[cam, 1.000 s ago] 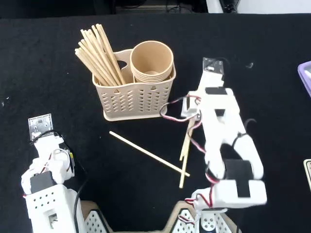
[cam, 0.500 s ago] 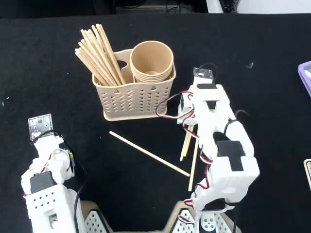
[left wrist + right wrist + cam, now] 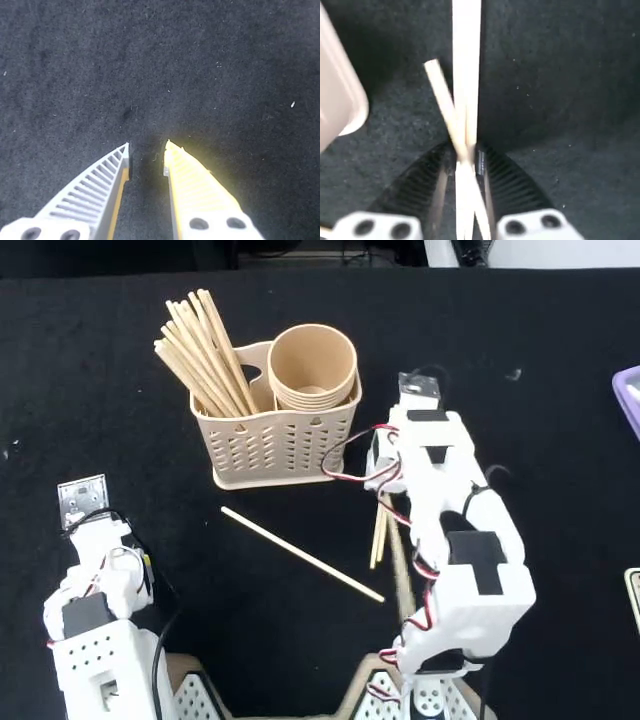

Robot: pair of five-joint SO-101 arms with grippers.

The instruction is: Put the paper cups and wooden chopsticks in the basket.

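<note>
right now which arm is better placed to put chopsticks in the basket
Right: the right gripper is shut on chopsticks beside the basket. The left gripper sits over bare cloth, holding nothing.

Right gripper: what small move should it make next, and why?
Probably lift a little. The right gripper looks shut on chopsticks, low over the table, and the basket stands close beside; they should rise above its wall first.

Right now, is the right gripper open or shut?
Shut on chopsticks. In its wrist view the right gripper has both jaws pressed against them, with the sticks running out between the jaws.
</note>
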